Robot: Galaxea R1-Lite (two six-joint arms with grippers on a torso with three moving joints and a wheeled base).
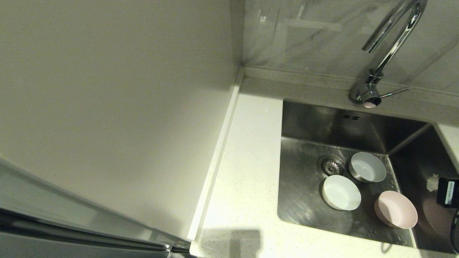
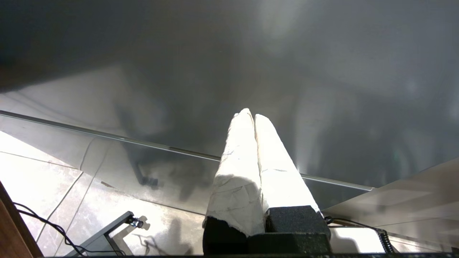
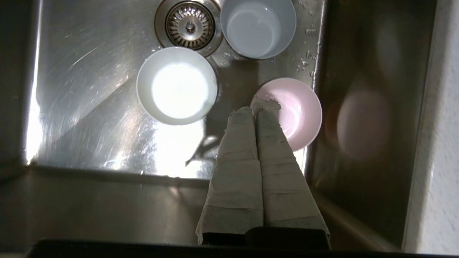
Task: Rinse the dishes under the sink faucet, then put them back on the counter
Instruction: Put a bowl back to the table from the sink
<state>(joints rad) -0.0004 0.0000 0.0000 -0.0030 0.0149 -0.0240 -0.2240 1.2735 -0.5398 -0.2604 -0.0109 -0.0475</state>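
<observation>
Three bowls stand upright on the floor of the sink [image 1: 303, 200]: grey-blue [image 1: 367, 167] beside the drain strainer [image 1: 330, 166], white [image 1: 341, 192] in front of it, pale pink [image 1: 396, 209] by the right wall. The chrome faucet [image 1: 391, 46] arches above the back rim, its lever [image 1: 394, 92] pointing right. My right gripper [image 3: 255, 107] hangs shut and empty inside the basin, its tips clear of the pink bowl [image 3: 299, 111]; the head view shows it at the right edge [image 1: 433, 183]. The white bowl [image 3: 177, 86] and grey-blue bowl [image 3: 258, 28] lie beyond. No water runs.
The white speckled counter [image 1: 247, 172] runs left of the sink, bounded by a low upstand [image 1: 218, 150] and a beige wall panel [image 1: 114, 100]. My left gripper [image 2: 254, 115] is parked shut below counter height, facing a dark glossy cabinet front [image 2: 322, 71] above a tiled floor.
</observation>
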